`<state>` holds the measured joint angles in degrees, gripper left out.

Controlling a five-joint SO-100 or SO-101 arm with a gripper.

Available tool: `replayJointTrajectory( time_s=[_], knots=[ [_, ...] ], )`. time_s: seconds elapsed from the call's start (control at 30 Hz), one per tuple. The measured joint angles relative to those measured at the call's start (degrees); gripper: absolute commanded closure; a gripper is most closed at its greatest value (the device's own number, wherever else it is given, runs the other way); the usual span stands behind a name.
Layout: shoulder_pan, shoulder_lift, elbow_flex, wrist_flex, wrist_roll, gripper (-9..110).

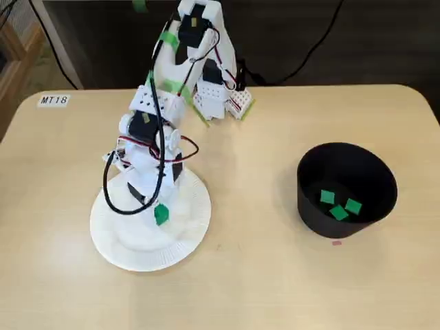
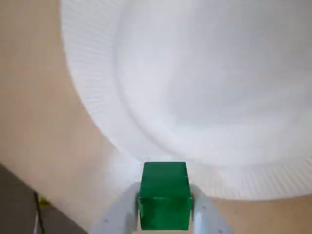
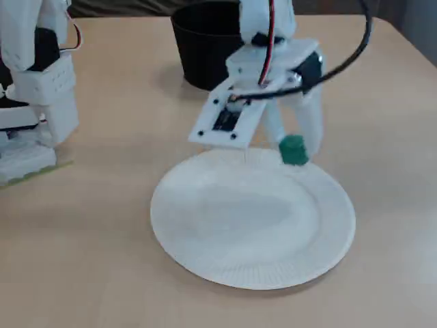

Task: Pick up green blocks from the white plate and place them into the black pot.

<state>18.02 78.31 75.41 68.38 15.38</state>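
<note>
My gripper (image 2: 165, 204) is shut on a green block (image 2: 164, 195), held between its two white fingers above the white paper plate (image 2: 204, 87). In a fixed view the block (image 1: 161, 214) hangs over the plate (image 1: 124, 247) under the white arm. In the other fixed view the block (image 3: 294, 150) floats a little above the plate's far right rim (image 3: 328, 225), with my gripper (image 3: 293, 152) around it. The plate itself holds no other block. The black pot (image 1: 309, 199) stands at the right with three green blocks (image 1: 337, 205) inside.
The arm's white base (image 1: 216, 96) sits at the table's back edge with black cables behind. A label reading MT18 (image 1: 53, 100) lies at the back left. A small pink mark (image 1: 336, 242) sits in front of the pot. Light wooden tabletop (image 1: 261, 289) surrounds everything.
</note>
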Motion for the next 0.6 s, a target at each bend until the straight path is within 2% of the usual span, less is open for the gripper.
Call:
replayJointTrajectory(
  time_s=[0.3,0.47,0.6],
  knots=[
    [-24.3,17.8,-5.0,3.0,-2.7,104],
    [-37.9,21.9,-5.0,3.1,-4.7,104],
    [-48.1,24.3,0.2,-2.6,-5.5,104]
  ],
)
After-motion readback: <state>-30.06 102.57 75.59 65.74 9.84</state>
